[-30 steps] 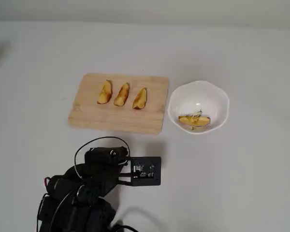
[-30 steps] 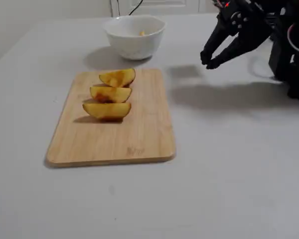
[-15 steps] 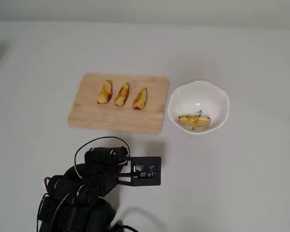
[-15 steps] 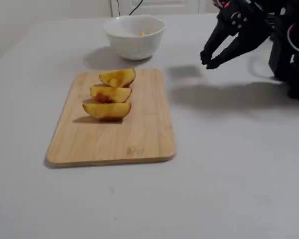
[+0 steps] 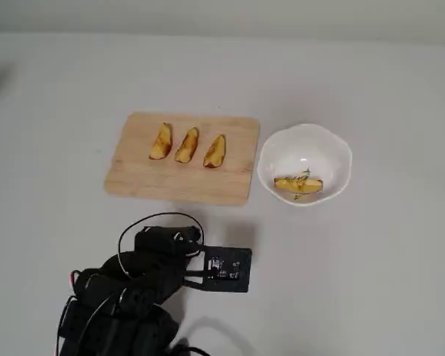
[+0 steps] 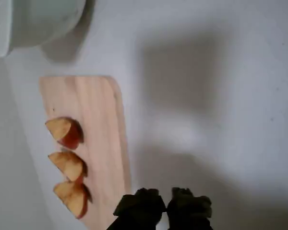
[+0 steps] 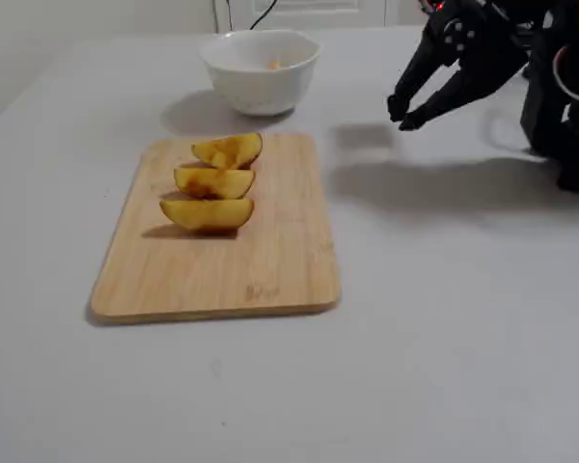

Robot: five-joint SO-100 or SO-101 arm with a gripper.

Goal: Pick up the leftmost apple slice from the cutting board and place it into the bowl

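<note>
The cutting board carries three apple slices in a row. The leftmost apple slice in the overhead view is the nearest one in the fixed view and the lowest in the wrist view. The white bowl stands right of the board with one slice inside. My gripper hangs in the air right of the bowl in the fixed view, clear of the board. Its fingertips sit together with nothing between them.
My black arm with its wrist camera board fills the lower left of the overhead view, short of the cutting board's near edge. Plain grey table surrounds everything. The arm's base and wires stand at the right edge of the fixed view.
The gripper has lifted slightly in the fixed view, and the wrist camera board has shifted a little down and right in the overhead view. The slices and bowl have not moved.
</note>
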